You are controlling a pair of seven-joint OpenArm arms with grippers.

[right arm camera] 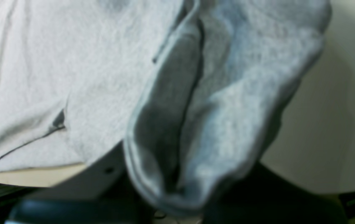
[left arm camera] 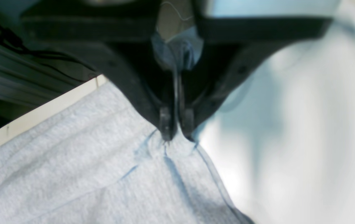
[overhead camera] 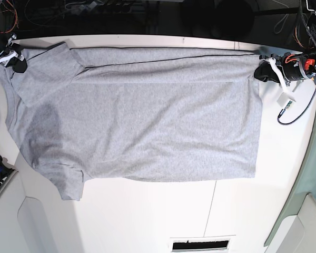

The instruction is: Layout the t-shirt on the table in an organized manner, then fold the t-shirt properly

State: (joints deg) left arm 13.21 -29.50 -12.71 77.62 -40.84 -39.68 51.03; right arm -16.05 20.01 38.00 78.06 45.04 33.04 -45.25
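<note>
One white counter (overhead camera: 147,216) filled most of what you saw from the base view, with a thin dark seam running across its near half and a small vent slot at the near edge. Spread over its far half lay the grey t-shirt (overhead camera: 142,116), flat and wide, its hem end toward the view's right and its sleeves and shoulders toward the view's left. The far edge of the shirt ran close along the far edge of the counter, and a long straight crease crossed the cloth just below that edge. One sleeve pointed toward the near left, the other lay folded over at the far left corner.

Your left claw (overhead camera: 264,70) sat at the shirt's far right corner. From its wrist view, the left claw (left arm camera: 177,132) had its two dark fingers pinched nearly together on a gathered bit of grey cloth, with small wrinkles fanning out from the pinch; the counter's edge showed beside the shirt.

Your right claw (overhead camera: 15,59) was at the far left corner, by the folded sleeve. Its wrist view was blurred, and a hanging fold of shirt (right arm camera: 196,109) covered the fingers, so you could not see them directly; the claw was drawn tight, with that bunch of cloth coming straight out of it.
</note>
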